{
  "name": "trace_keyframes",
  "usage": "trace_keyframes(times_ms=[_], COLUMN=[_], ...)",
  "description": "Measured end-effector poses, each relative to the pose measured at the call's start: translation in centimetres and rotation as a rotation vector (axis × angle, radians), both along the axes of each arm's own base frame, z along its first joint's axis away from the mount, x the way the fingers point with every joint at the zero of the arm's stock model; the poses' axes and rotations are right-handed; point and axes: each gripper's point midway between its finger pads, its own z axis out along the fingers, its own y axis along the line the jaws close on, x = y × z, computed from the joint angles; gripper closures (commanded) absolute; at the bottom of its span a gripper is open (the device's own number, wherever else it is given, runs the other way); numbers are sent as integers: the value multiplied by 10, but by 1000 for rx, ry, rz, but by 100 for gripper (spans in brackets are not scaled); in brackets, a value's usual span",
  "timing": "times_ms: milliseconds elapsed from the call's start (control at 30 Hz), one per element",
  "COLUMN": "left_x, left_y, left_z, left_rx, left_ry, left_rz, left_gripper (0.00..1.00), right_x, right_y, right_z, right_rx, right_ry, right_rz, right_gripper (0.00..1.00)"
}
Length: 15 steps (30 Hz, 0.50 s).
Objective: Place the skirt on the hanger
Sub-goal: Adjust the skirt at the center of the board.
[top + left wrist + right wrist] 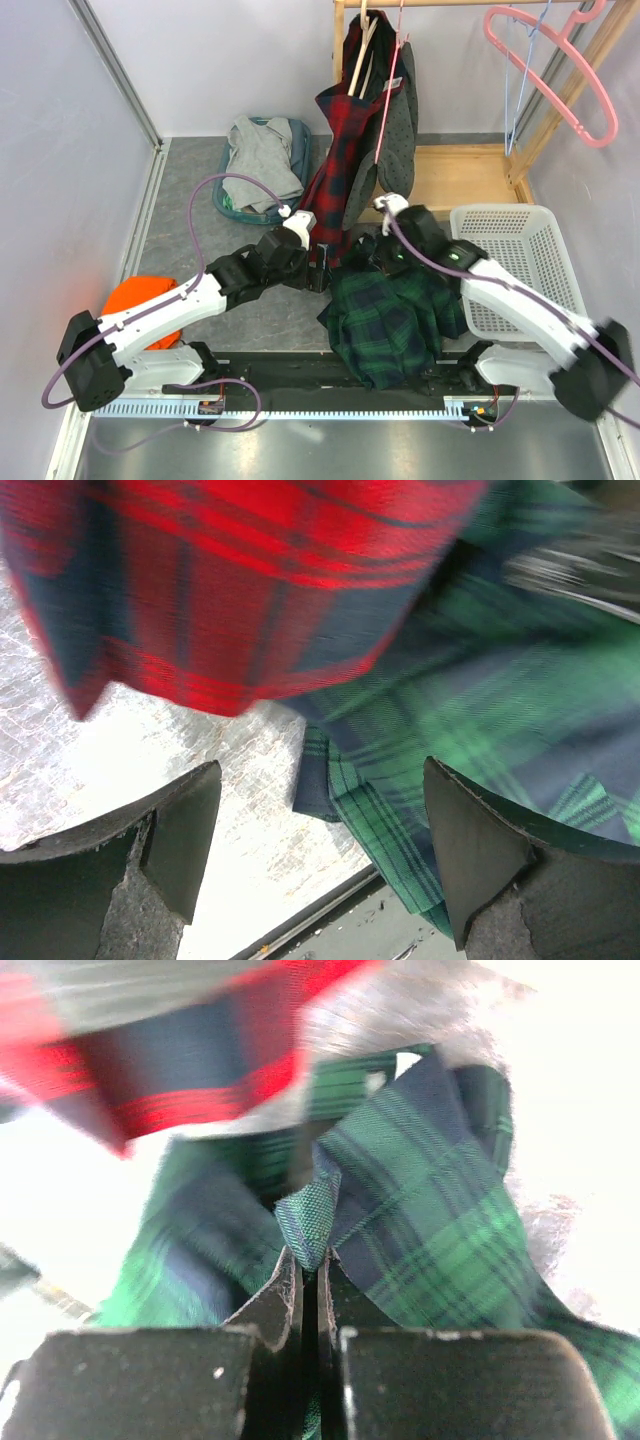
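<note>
The step in hand looks like the pickup: the right tool (308,1260) is clamped shut on a pinched fold of the green plaid skirt (385,320), while the left tool (320,780) hovers wide open just beside the skirt's edge, gripping nothing. Next, I judge, the left tool must take a second hold so the waistband can be spread and raised to the pink hanger (603,138). The skirt lies crumpled on the table (250,320) between the arms, its long axis running from the near edge to the pinched end, which points at the rack.
</note>
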Motion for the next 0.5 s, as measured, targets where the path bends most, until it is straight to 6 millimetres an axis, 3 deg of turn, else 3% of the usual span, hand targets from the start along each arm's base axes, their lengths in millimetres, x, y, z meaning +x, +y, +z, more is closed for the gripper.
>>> trace_keyframes(times_ms=[133,233,367,500], left_x=[2,4,7,9], left_y=[0,0,-1,-2], left_z=[-1,-1,0,1], left_rx=[1,2,-6,-23], left_ry=[4,6,9,16], left_rz=[6,11,18,26], left_gripper=[12,12,11,11], right_x=[-39,-68,-103,-129], right_y=[-3,-4,-4,0], right_z=[61,94,119,119], right_rx=[184,293,387,419], right_ry=[-130,-216,-263,-219], right_rz=[120,227,366,496], right_gripper=[100,100,100,100])
